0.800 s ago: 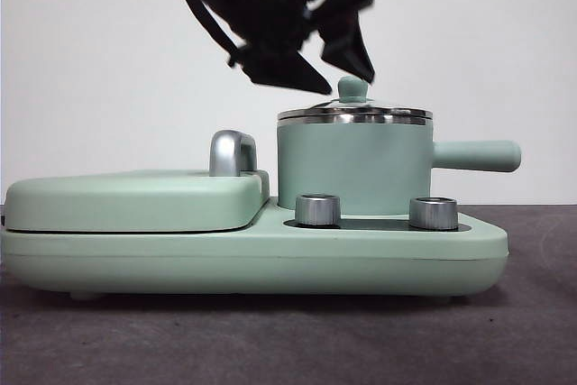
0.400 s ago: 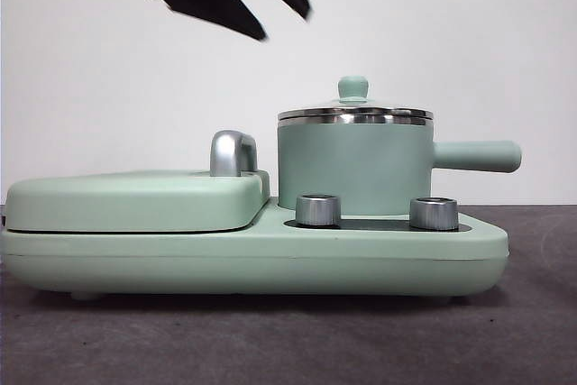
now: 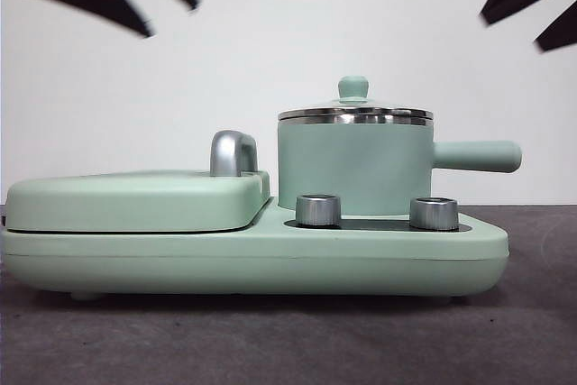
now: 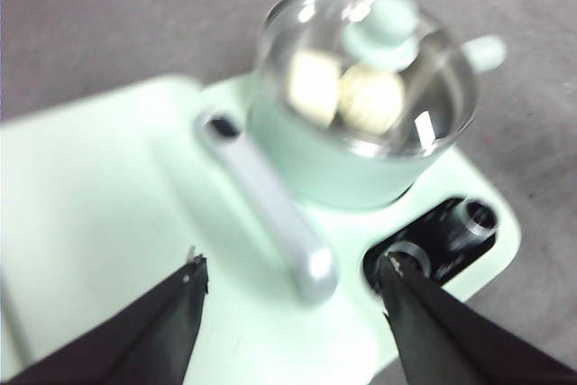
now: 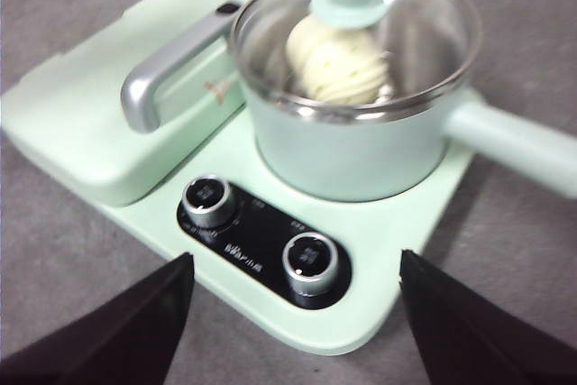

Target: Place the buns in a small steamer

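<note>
Both my left hand [image 4: 288,281] and right hand [image 5: 293,313] hang partly open, empty; the left has lifted away from the lidded steamer [image 3: 353,164] holding both buns [image 4: 347,95].

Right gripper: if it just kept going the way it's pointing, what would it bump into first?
Probably the small steamer, which stands just beyond the black control panel with its two knobs in the right gripper's wrist view. Depth is hard to judge.

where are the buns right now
Both buns sit side by side inside the small steamer, under its glass lid, seen through the lid in both wrist views.
</note>
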Motion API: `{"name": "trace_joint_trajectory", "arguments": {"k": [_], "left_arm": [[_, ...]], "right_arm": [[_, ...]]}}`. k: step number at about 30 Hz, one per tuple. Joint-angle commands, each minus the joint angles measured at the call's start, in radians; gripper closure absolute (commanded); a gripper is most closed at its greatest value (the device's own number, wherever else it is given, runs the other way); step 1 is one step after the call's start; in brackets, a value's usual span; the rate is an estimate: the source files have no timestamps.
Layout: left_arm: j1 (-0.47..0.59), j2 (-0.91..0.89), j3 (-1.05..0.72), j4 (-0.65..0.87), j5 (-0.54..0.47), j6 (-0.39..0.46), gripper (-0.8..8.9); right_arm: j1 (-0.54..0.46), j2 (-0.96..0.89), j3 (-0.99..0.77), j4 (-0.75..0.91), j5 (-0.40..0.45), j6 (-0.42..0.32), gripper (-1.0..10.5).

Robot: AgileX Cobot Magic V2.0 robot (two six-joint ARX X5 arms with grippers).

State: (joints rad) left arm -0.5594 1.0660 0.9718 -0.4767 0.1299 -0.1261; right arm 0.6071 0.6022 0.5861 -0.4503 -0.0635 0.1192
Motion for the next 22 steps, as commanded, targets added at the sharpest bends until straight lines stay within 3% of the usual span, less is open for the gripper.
{"name": "trace_joint_trajectory", "arguments": {"k": [1, 8, 17, 18, 19, 20, 21, 22], "left_arm": [[0.008, -0.072, -0.077, 0.004, 0.003, -0.048, 5.05], [0.019, -0.256, -0.237, -0.015, 0.003, -0.129, 5.1], [0.018, -0.311, -0.245, -0.138, 0.002, -0.124, 5.13], [0.019, -0.311, -0.245, -0.138, 0.002, -0.127, 5.62], [0.018, -0.311, -0.245, -0.136, 0.002, -0.127, 6.77], [0.015, -0.311, -0.245, -0.137, 0.003, -0.127, 8.34], [0.015, -0.311, -0.245, -0.134, 0.002, -0.126, 7.98], [0.015, -0.311, -0.245, -0.131, 0.002, -0.126, 8.07]], "right_arm": [[0.006, 0.054, 0.011, 0.042, -0.035, -0.003, 5.9], [0.007, 0.149, 0.011, 0.138, -0.099, 0.0, 5.9], [0.007, 0.152, 0.011, 0.154, -0.105, -0.005, 5.9], [0.007, 0.152, 0.011, 0.156, -0.104, -0.005, 6.3], [0.007, 0.152, 0.011, 0.159, -0.105, -0.002, 7.0], [0.007, 0.152, 0.011, 0.159, -0.105, -0.001, 8.6], [0.007, 0.152, 0.011, 0.159, -0.105, -0.001, 9.6], [0.006, 0.152, 0.011, 0.161, -0.102, 0.0, 9.3]]}}
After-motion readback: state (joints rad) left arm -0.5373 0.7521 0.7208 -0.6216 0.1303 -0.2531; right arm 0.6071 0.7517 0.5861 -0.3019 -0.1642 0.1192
